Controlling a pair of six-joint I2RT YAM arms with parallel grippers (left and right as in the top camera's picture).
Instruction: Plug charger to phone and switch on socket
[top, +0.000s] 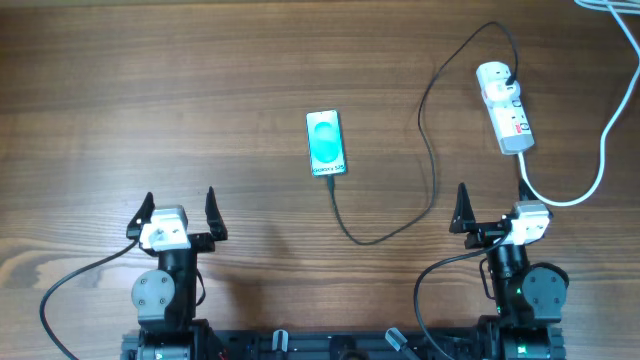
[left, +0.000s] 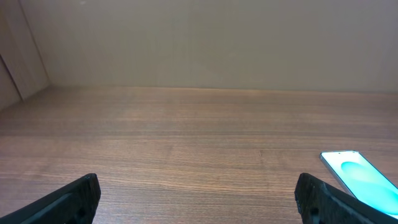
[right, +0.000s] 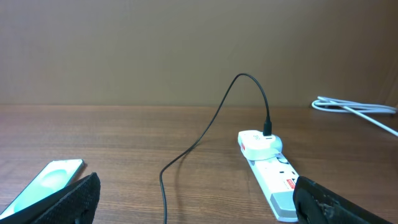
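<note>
The phone (top: 326, 143) lies flat near the middle of the wooden counter (top: 200, 100), its cyan screen up; a line of small dark text stands at its near end, but it is too small to read. The socket (top: 505, 108) lies at the far right and carries small red marks, also not readable. A white adapter (right: 261, 142) sits on its far end, and from it the black charger (top: 365, 241) loops over the counter to the near end of the phone; whether the tip is inserted, I cannot tell. A thick white cord (top: 570, 204) curves from the socket past the right gripper (top: 490, 205). Both this one and the left gripper (top: 178, 205) have their fingers spread wide and hold nothing.
</note>
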